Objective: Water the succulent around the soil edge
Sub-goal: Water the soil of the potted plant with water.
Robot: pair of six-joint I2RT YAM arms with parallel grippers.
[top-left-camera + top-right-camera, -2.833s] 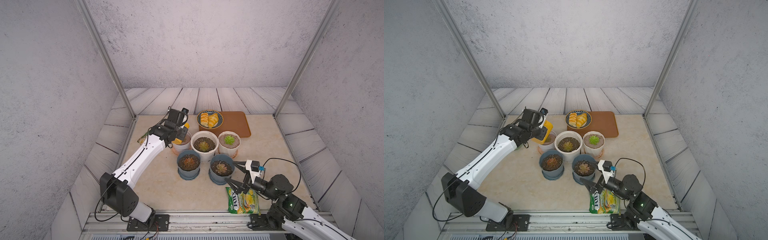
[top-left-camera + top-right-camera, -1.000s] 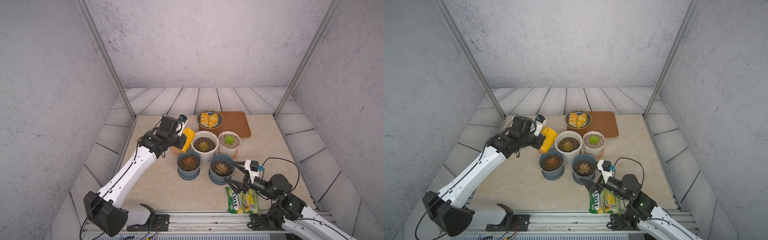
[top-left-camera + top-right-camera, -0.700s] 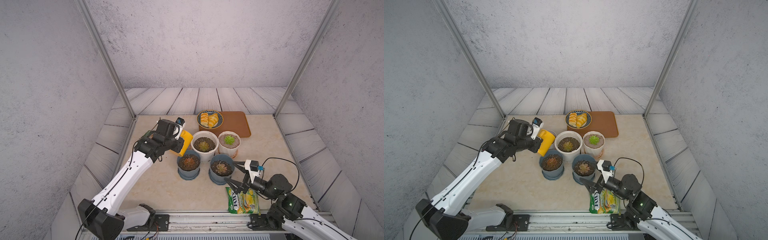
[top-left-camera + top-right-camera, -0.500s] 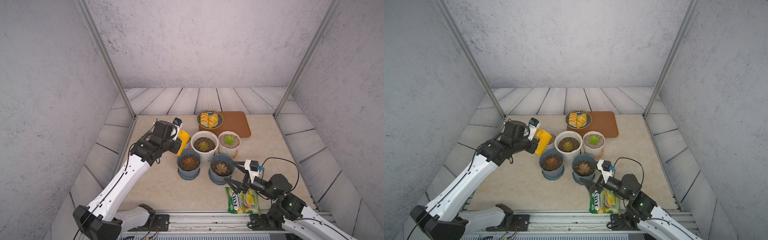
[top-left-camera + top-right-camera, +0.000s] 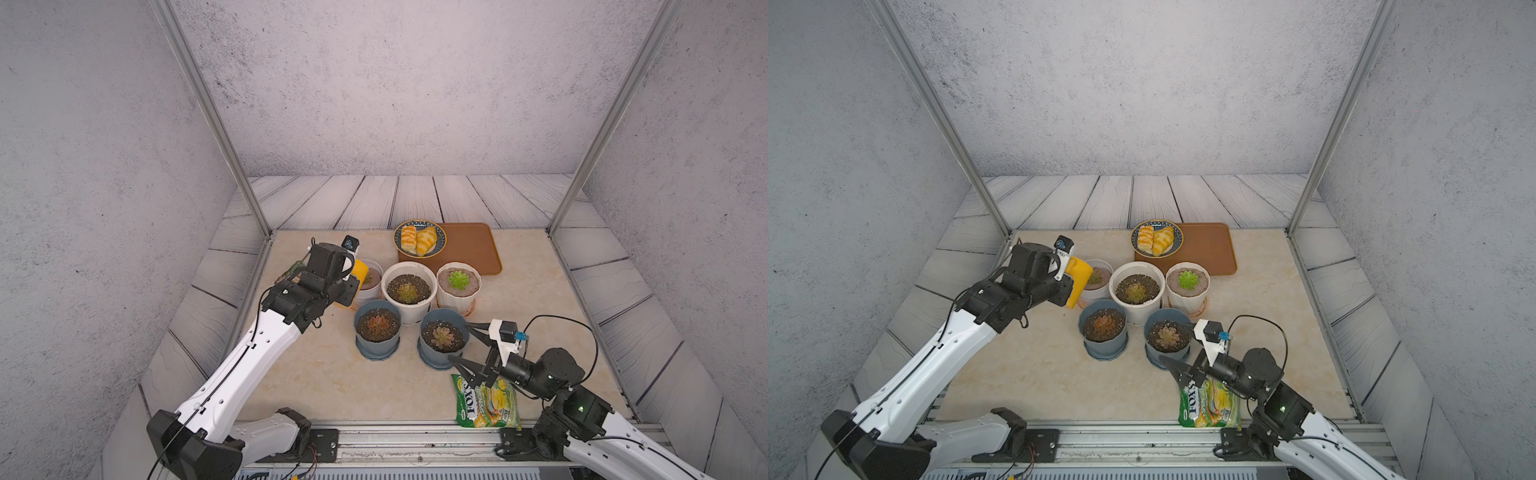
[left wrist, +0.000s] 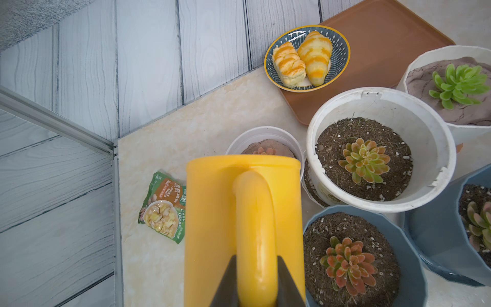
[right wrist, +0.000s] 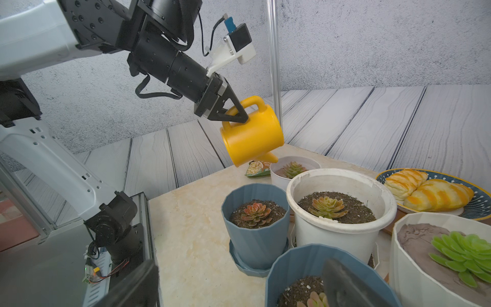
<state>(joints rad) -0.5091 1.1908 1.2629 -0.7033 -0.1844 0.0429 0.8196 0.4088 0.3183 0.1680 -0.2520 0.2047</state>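
Note:
My left gripper is shut on the handle of a yellow watering can, which hangs tilted in the air. Its spout points down, just beside the rim of a small white pot holding a pinkish succulent at the back left of the pot cluster. The can covers part of that pot in the left wrist view. My right gripper is open and holds nothing. It sits by the right side of the front right blue pot, one finger over its soil.
A large white pot, a white pot with a green succulent and a second blue pot crowd together. Behind them a pastry plate rests on a brown tray. Snack packets lie front right and back left.
The left arm has drawn the yellow can mostly toward the front, still close by the small white pot. The right arm has not moved.

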